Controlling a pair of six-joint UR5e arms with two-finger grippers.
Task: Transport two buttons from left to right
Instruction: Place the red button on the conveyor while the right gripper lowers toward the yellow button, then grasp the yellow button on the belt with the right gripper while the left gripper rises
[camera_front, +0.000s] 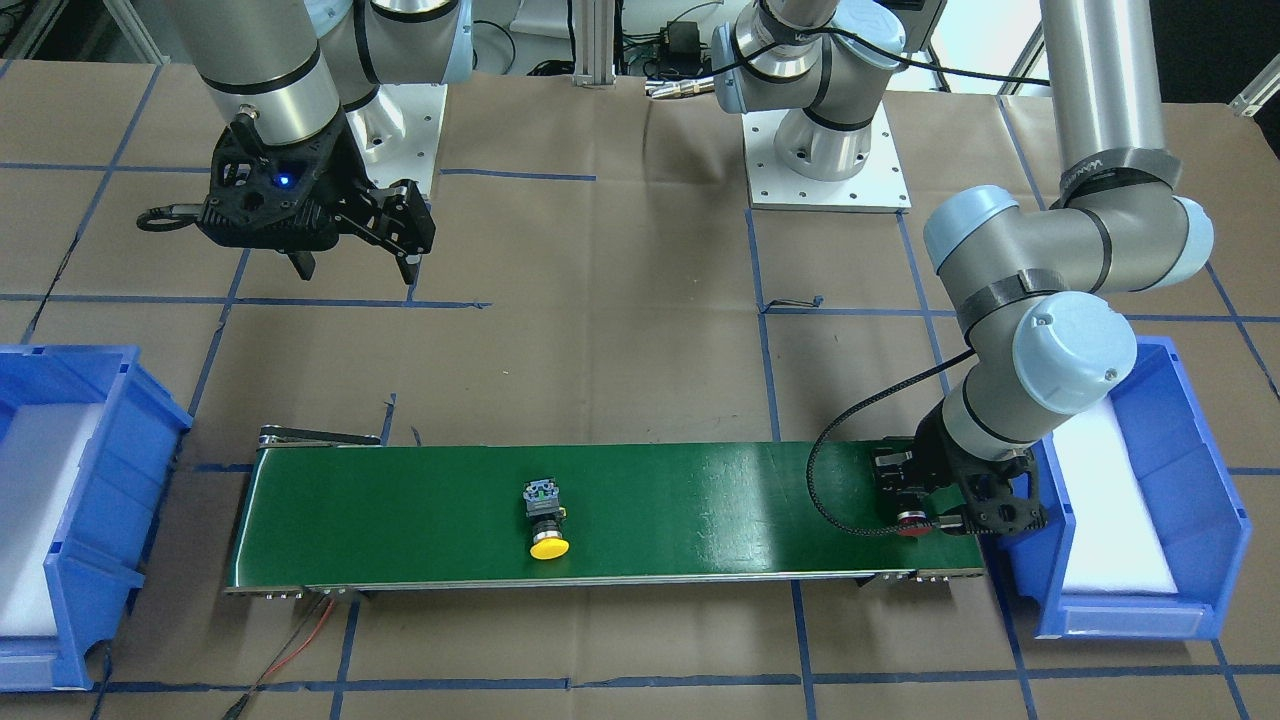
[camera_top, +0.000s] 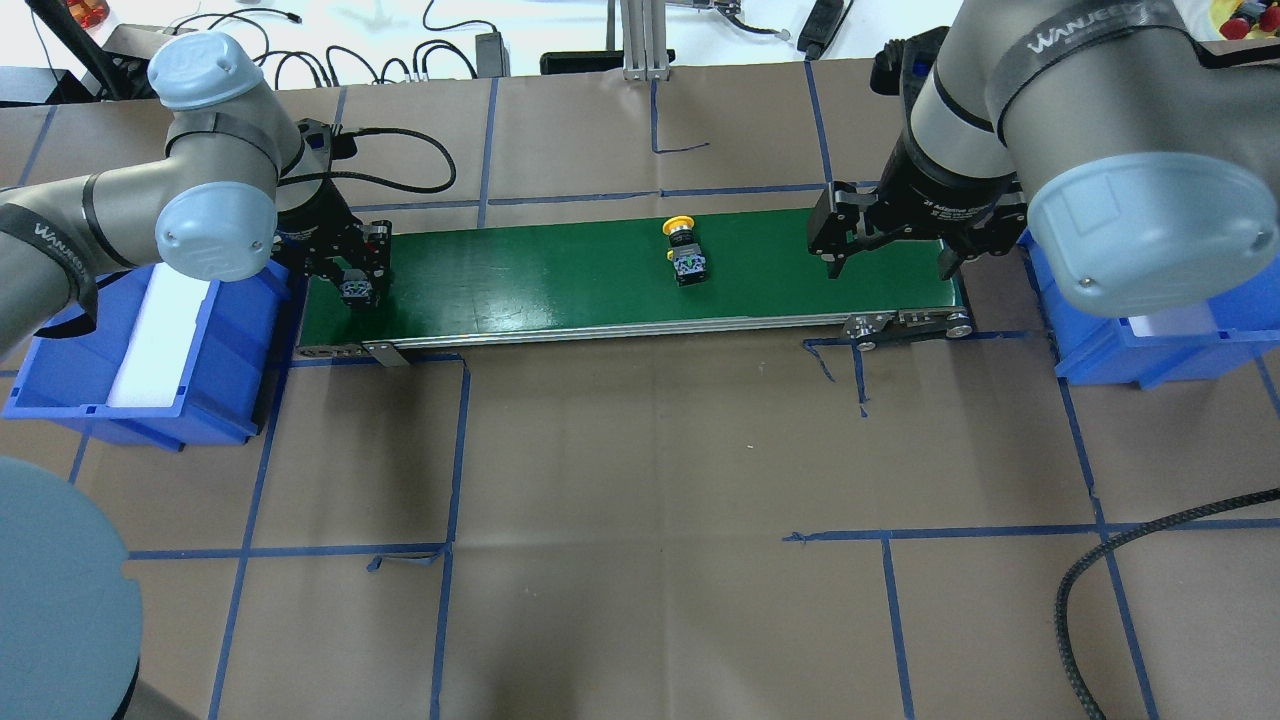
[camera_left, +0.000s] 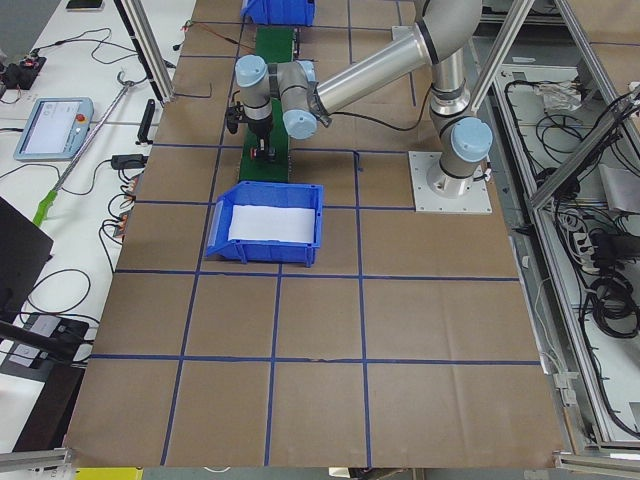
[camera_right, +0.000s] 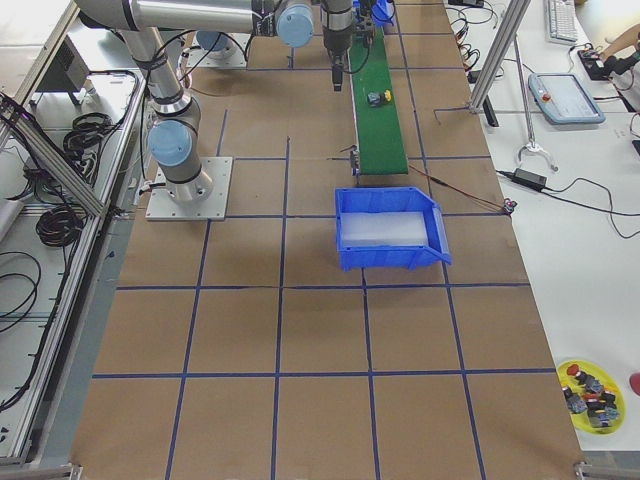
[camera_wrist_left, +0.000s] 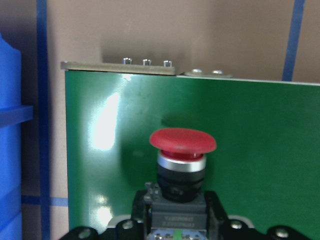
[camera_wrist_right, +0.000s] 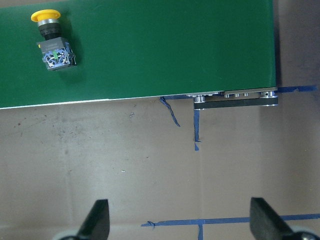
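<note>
The red button (camera_wrist_left: 182, 150) lies with its cap forward at the left end of the green conveyor belt (camera_top: 550, 280). My left gripper (camera_top: 356, 285) is shut on its black body, low over the belt; it also shows in the front view (camera_front: 915, 505), where the red cap (camera_front: 910, 522) peeks out. The yellow button (camera_top: 685, 250) lies on its side near the belt's middle, free of either gripper; it also shows in the front view (camera_front: 546, 520) and the right wrist view (camera_wrist_right: 52, 40). My right gripper (camera_top: 890, 260) hangs open and empty above the belt's right end, on the robot's side.
A blue bin with a white liner (camera_top: 150, 350) stands just off the belt's left end, behind my left gripper. A second blue bin (camera_top: 1150, 340) stands off the right end. Brown paper with blue tape lines covers the table (camera_top: 650, 480).
</note>
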